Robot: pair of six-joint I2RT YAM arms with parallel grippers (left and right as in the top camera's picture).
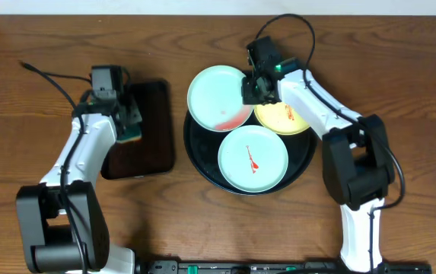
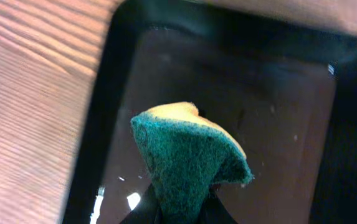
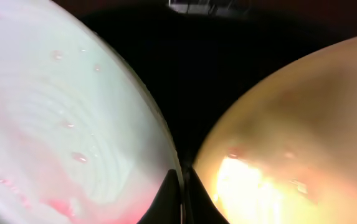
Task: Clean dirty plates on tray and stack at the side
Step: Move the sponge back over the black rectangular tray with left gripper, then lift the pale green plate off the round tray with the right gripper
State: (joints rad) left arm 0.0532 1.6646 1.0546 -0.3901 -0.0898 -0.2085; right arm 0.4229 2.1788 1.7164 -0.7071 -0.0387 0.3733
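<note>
Two grippers are seen. The right gripper is pressed together, its tips set over the round tray and gripping the rim of the upper blue plate beside the yellow plate. Red smears are seen on both. The upper blue plate overhangs the tray's far-left rim. The lower blue plate, red-streaked, lies at the tray's near edge. Left of the tray, a green-and-yellow sponge is pinched by the left gripper over the rectangular tray. Bare table is seen farther left.
</note>
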